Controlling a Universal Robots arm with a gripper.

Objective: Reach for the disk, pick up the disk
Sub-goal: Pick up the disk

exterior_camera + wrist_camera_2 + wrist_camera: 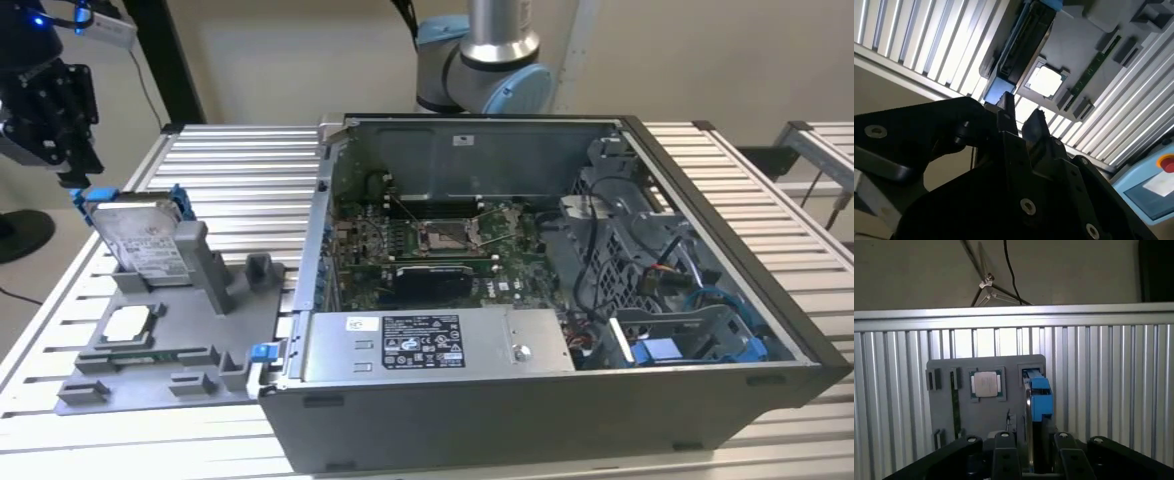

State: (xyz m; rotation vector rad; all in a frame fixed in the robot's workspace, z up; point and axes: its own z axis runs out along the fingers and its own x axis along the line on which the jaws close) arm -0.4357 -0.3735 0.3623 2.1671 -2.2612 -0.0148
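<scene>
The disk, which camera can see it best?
The exterior view: the disk stands in the grey holder, its labelled face showing. Both wrist views catch it edge-on, mostly its blue rail.

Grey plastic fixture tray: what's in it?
Silver-grey metal hard drive with blue rails stands on edge in a slot, bottom edge hidden; white-topped square chip lies in a recess.

Spread tool [1034,447] near edge-on disk [1039,399]
</scene>
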